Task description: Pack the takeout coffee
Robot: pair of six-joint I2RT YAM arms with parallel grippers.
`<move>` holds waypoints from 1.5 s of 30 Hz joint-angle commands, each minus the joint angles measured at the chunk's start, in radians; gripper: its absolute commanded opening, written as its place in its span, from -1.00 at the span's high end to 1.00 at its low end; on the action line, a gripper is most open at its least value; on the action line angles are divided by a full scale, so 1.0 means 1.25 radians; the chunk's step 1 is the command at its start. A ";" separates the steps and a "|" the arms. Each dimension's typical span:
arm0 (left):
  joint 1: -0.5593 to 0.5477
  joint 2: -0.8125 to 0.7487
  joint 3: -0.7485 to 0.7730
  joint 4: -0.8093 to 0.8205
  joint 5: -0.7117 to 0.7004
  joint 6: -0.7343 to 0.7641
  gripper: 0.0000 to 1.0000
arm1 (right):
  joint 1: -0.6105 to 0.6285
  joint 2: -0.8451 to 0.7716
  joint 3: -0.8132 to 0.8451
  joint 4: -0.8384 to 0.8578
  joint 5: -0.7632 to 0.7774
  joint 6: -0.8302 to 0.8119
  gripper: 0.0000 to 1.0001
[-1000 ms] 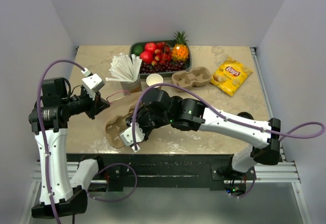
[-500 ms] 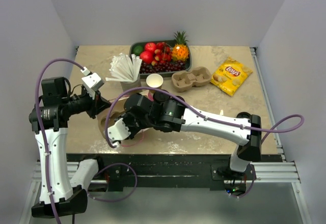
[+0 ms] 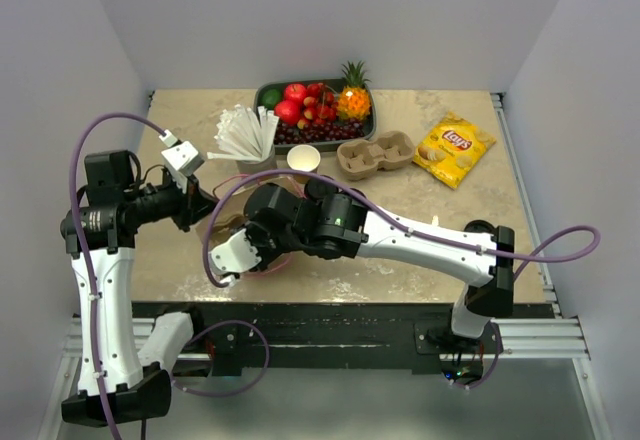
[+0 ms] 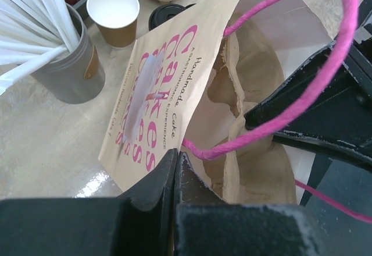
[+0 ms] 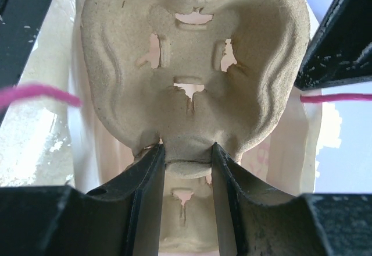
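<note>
Right gripper [image 5: 186,151] clamped on carrier [image 5: 128,52] in bag [image 4: 157,81] mouth, worktop's near-left edge | left gripper [image 4: 176,158] pinches bag rim | step: seat carrier | next: lower, release

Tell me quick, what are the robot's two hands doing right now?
Left gripper: shut, pinching the rim of the paper bag.
Right gripper: closed on the cup carrier, inside the bag.

Left tool [image 4: 176,154] pinched closed, right tool [image 5: 186,148] gripping
</note>
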 commanded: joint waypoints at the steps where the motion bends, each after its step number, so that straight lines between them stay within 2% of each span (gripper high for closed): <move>1: -0.002 0.003 0.001 0.038 0.046 -0.030 1.00 | 0.010 0.038 0.047 -0.038 0.050 0.004 0.50; 16: -0.002 0.002 -0.021 0.074 0.059 -0.076 1.00 | 0.010 0.121 0.074 -0.082 0.118 0.004 0.50; 22: -0.002 0.015 -0.012 0.073 0.052 -0.094 1.00 | 0.009 0.121 0.058 0.008 0.191 0.009 0.53; 28: -0.002 0.046 0.028 0.052 0.073 -0.119 1.00 | 0.006 0.125 0.055 0.035 0.169 0.000 0.53; 37: -0.003 0.079 0.098 -0.018 0.163 -0.145 1.00 | 0.010 0.151 0.134 -0.090 0.116 0.040 0.51; 45: -0.003 0.036 0.026 -0.089 0.196 -0.249 1.00 | 0.020 0.179 0.266 -0.238 0.102 0.098 0.51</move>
